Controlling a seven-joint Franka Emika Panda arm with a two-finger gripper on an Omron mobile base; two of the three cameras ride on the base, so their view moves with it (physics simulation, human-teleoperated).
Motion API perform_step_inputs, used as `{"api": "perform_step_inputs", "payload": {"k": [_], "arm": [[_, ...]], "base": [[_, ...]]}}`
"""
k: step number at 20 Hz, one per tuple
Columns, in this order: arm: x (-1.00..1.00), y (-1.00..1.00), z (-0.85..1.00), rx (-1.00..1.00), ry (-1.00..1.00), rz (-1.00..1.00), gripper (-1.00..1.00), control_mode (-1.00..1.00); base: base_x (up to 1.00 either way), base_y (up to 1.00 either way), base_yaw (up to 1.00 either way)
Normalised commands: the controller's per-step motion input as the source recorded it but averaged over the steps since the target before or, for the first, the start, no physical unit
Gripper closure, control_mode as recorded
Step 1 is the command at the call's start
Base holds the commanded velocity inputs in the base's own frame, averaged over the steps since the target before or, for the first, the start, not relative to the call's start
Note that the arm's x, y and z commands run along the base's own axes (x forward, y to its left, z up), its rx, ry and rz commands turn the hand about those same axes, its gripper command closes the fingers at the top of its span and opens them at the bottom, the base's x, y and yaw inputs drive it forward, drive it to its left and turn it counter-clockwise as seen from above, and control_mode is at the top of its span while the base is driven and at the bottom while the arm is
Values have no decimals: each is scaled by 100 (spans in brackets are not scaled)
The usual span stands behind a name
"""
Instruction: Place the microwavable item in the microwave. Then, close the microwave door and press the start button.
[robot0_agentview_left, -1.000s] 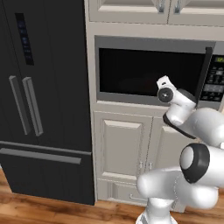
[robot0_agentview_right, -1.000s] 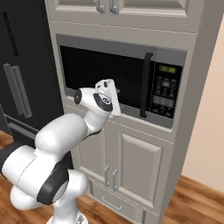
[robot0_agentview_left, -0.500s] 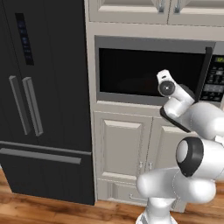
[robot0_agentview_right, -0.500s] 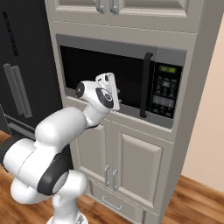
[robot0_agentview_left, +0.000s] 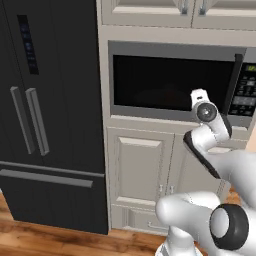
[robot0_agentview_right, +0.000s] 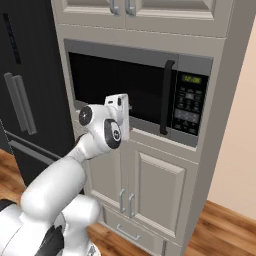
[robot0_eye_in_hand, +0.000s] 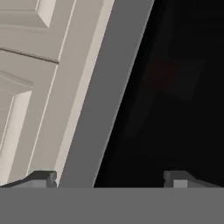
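The microwave (robot0_agentview_left: 175, 50) (robot0_agentview_right: 140, 55) is built into the cabinet wall. Its door (robot0_agentview_left: 165, 82) (robot0_agentview_right: 115, 82) is shut flat, with the dark bar handle (robot0_agentview_left: 234, 82) (robot0_agentview_right: 167, 97) beside the black button panel (robot0_agentview_left: 246, 92) (robot0_agentview_right: 189, 107). My gripper (robot0_agentview_left: 200, 97) (robot0_agentview_right: 122, 112) (robot0_eye_in_hand: 109, 177) is open and holds nothing. It points at the door's lower grey frame (robot0_eye_in_hand: 109, 100), close to the glass. A dim red-brown patch (robot0_eye_in_hand: 162, 72) (robot0_agentview_left: 170, 95) shows through the dark window; it may be the cup, but its shape is too faint to tell.
A tall black fridge (robot0_agentview_left: 50, 125) (robot0_agentview_right: 25, 75) stands left of the microwave. Cream cabinet doors (robot0_agentview_left: 140, 170) (robot0_agentview_right: 155, 185) sit below it and more cupboards (robot0_agentview_left: 150, 10) above. The wooden floor (robot0_agentview_right: 230, 225) lies to the right.
My hand has drawn back a little from the door and rolled at the wrist. The door stays shut.
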Motion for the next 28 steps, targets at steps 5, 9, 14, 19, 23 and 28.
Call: {"api": "perform_step_inputs", "payload": {"k": [5,9,14,19,23,28], "arm": [[-100,-4,0,29,-3,1,-100,-100],[-100,-34,0,48,-4,4,-100,-100],[-98,-68,0,46,-12,4,-100,-100],[-33,-68,0,25,-14,0,-100,-100],[0,-61,0,10,-21,0,-100,-100],[13,-44,5,9,-14,0,-100,-100]], "base": [[0,0,0],[0,0,0],[0,0,0],[0,0,0],[0,0,0],[0,0,0]]}}
